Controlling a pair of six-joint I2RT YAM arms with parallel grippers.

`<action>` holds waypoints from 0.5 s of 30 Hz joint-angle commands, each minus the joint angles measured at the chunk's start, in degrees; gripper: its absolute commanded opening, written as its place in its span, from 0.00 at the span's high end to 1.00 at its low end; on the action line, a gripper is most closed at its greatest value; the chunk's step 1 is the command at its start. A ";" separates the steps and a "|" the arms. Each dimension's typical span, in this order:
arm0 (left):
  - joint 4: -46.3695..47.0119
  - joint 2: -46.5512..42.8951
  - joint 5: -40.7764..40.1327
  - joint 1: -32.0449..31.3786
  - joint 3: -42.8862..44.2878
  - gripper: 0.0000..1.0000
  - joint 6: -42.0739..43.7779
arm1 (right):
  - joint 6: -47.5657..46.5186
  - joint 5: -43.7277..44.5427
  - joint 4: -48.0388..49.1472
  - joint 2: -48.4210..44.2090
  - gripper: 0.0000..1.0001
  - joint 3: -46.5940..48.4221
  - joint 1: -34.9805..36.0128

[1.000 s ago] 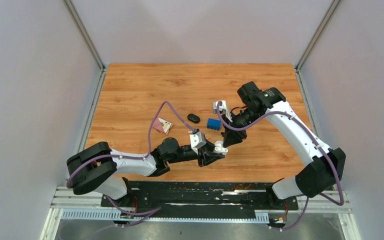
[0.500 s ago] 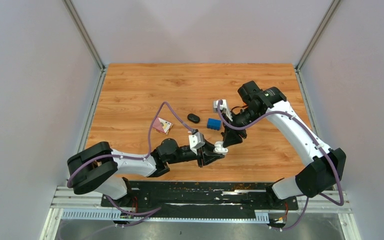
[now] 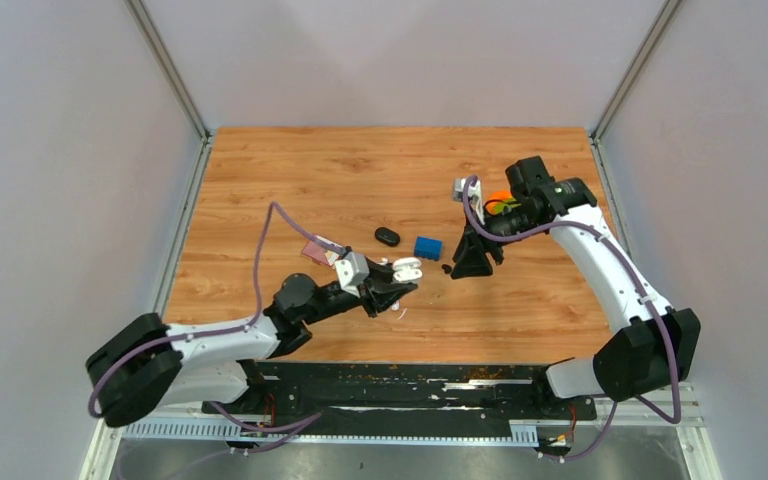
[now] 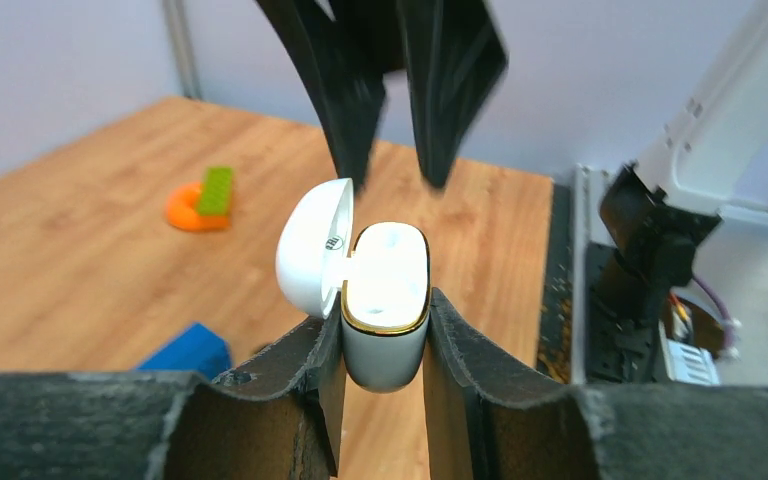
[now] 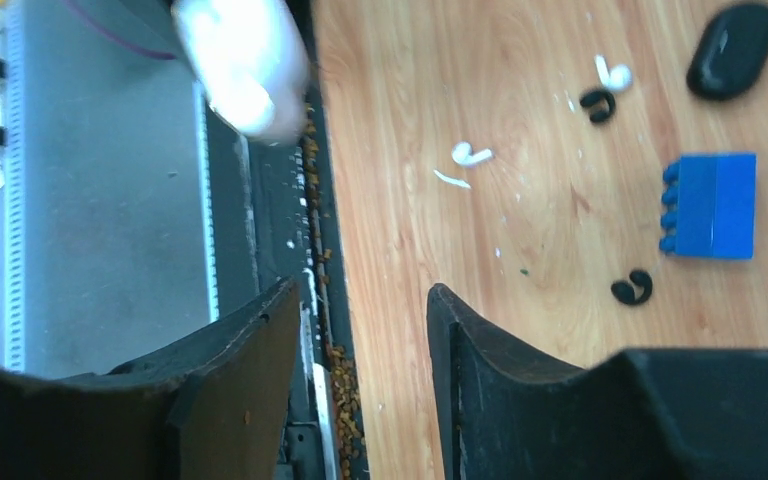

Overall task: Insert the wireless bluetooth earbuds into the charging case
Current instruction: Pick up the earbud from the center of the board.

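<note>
My left gripper [image 3: 400, 276] is shut on the white charging case [image 4: 385, 300], whose lid [image 4: 315, 245] stands open; it holds the case above the table. My right gripper [image 3: 472, 263] is open and empty, just right of the case, and its fingers [image 4: 345, 90] hang beyond the case in the left wrist view. In the right wrist view, with the gripper [image 5: 360, 300] near the table's front edge, loose earbuds lie on the wood: a white one [image 5: 473, 154], another white one [image 5: 612, 75], a black one [image 5: 597, 104] and a second black one [image 5: 632, 288].
A blue block [image 3: 427, 247] and a black oval thing [image 3: 387, 236] lie mid-table. A thin white sliver [image 5: 450, 179] lies by the white earbud. A pink card [image 3: 320, 252] is at the left. An orange and green piece [image 3: 500, 200] sits behind the right wrist.
My left gripper has carried the open case left and away from the front edge. My right gripper has moved slightly away from the front edge.
</note>
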 commanded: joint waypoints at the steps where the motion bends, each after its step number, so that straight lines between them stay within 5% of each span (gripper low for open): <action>1: -7.78 -9.45 -1.26 5.91 0.34 1.00 4.34 | 11.42 9.93 22.20 -2.32 0.52 -8.06 0.25; 8: -12.93 -12.67 4.71 14.55 1.48 1.00 5.08 | 16.62 14.68 34.14 2.02 0.59 -10.94 0.25; 15: 3.43 0.16 13.31 18.10 0.61 1.00 -6.86 | 14.44 20.56 35.70 5.17 0.64 -11.14 2.01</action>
